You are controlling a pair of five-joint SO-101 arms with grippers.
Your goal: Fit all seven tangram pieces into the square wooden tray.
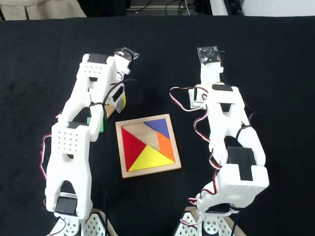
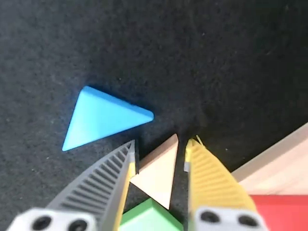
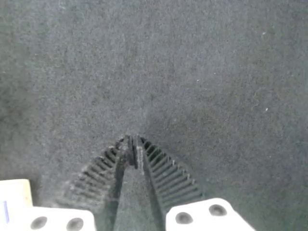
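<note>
A partly filled square wooden tray (image 1: 151,172) sits centre. Just beside it, the left gripper (image 2: 162,144) straddles a small pale tan triangle (image 2: 156,175), jaws narrowly apart, apparently poised to pinch it for the tray. A light-blue triangle (image 2: 98,118) lies beyond. The right gripper (image 3: 133,142), tips together, hangs over black cloth (image 3: 192,72).

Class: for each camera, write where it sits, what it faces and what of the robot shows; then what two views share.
High view: fixed overhead, looking down on the wooden tray, left arm and right arm.
Left wrist view: on the left arm, facing down; left tool straddles a pale triangle.
Right wrist view: on the right arm, facing cloth; right tool shut.
Shared: high and left wrist show the red piece.
</note>
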